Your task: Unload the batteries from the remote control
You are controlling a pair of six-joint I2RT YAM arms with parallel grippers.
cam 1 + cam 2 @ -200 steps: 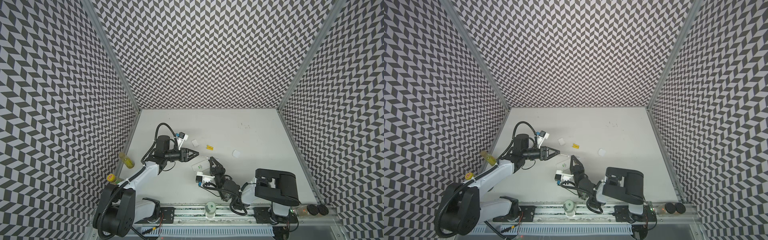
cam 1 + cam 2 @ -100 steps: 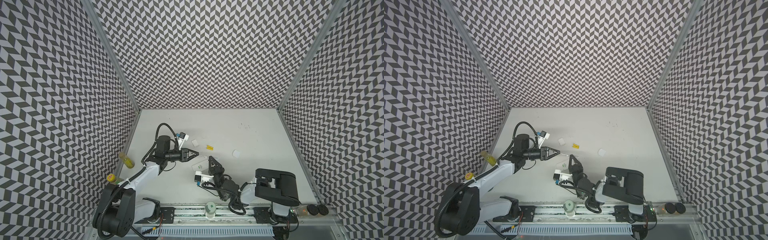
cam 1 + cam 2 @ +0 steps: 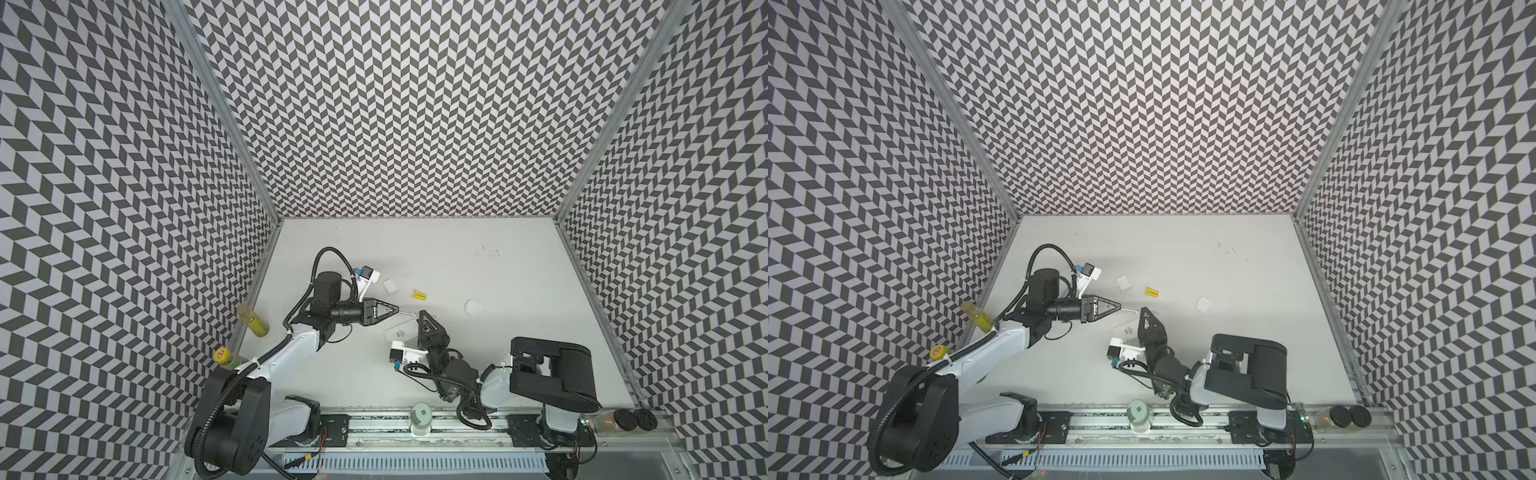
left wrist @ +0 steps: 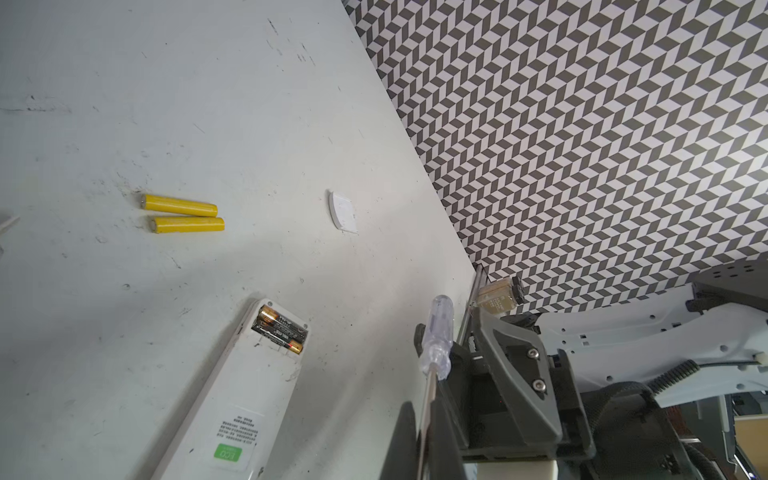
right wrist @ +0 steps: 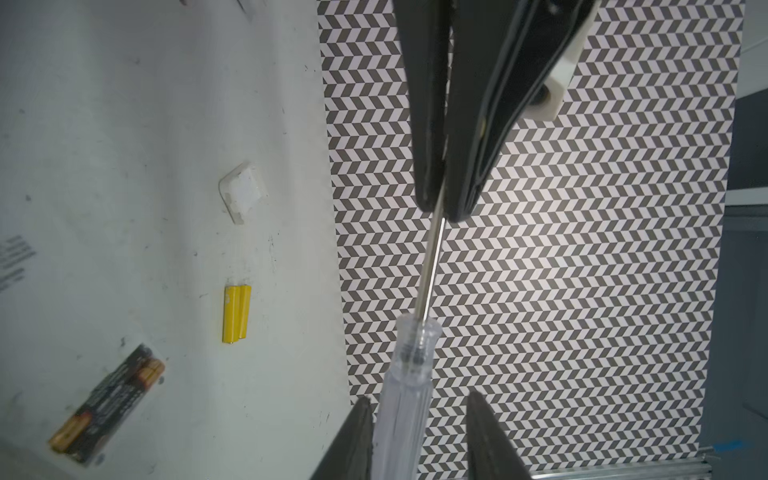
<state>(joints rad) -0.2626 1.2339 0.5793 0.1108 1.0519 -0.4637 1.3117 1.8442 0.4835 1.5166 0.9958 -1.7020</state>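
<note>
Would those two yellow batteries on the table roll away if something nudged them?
Probably: the yellow batteries are smooth cylinders lying loose on the flat table, so a sideways nudge likely rolls them. Being small, they are probably light.

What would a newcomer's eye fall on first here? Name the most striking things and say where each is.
The clear-handled screwdriver is held in mid-air: the left gripper is shut on its metal shaft, and the right gripper stands open around its handle. Two yellow batteries lie side by side on the table; two black batteries sit in the open remote.
</note>
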